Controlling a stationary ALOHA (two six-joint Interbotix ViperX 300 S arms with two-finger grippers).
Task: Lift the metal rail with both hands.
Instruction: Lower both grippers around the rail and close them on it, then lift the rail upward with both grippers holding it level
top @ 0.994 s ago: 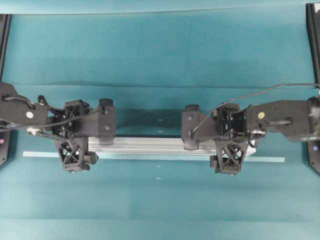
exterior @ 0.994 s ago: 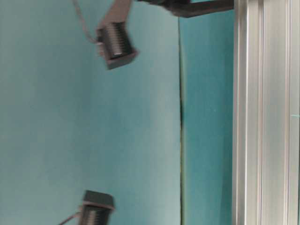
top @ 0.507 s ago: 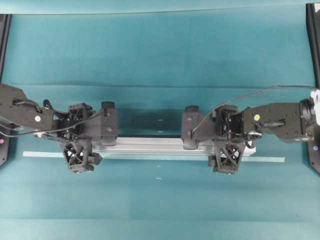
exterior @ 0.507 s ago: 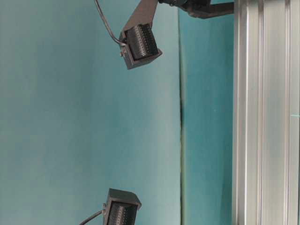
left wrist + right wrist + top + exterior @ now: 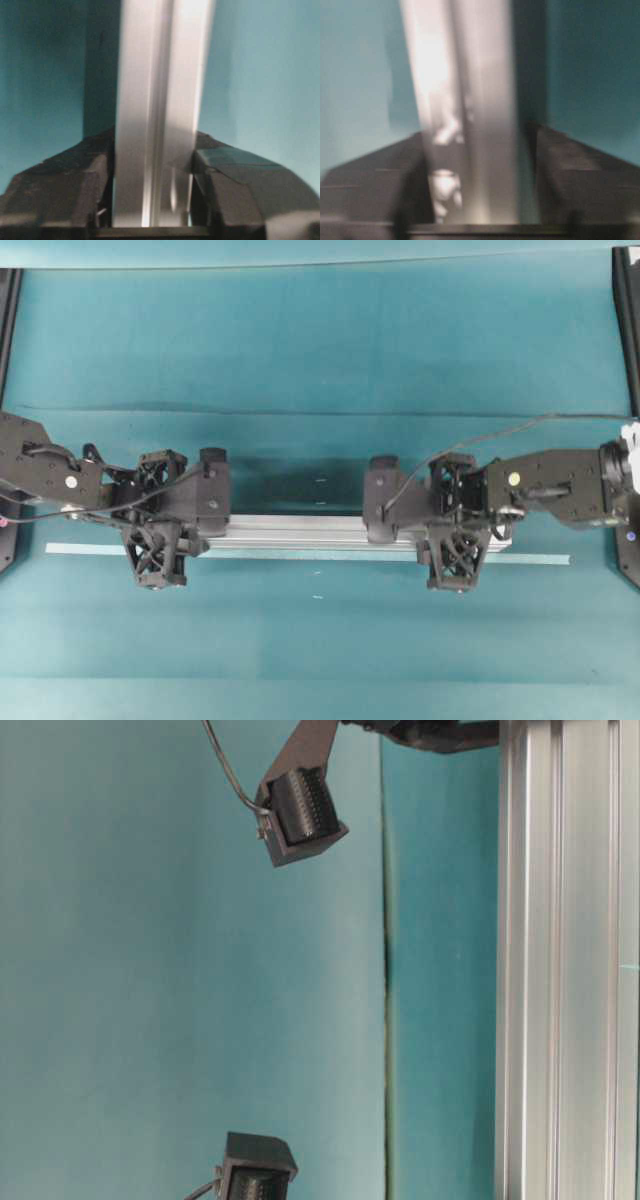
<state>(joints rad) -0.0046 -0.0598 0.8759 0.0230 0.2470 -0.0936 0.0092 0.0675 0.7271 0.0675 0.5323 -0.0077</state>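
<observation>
Both sets of jaws have come in since the earlier frames: they stood wide and straddling, now they sit narrowed against the sides of the long silver grooved aluminium rail (image 5: pixel 310 532).

Left black lattice-fingered gripper (image 5: pixel 157 540): wrist view shows the rail (image 5: pixel 157 115) running straight out between its two black fingers (image 5: pixel 60 195), both flanks looking touched or very nearly so. Reads as clamped, though the closing may not be finished.

Right black lattice-fingered gripper (image 5: pixel 458 540): same picture, blurrier. Rail (image 5: pixel 465 115) centred between its fingers (image 5: pixel 585 175); a thin gap may remain on one side, can't say for sure.

Key relation: the rail's long axis runs left-right across the teal surface (image 5: pixel 320 350), crosswise to both jaws' closing direction, one gripper near each end. Neither arm is nearer; grips look roughly symmetric, so a level lift seems feasible.

Rail appears to lie on the surface, just beside a thin pale tape strip (image 5: pixel 540 559) parallel to it.

Count: one rail, two grippers, one tape strip.
</observation>
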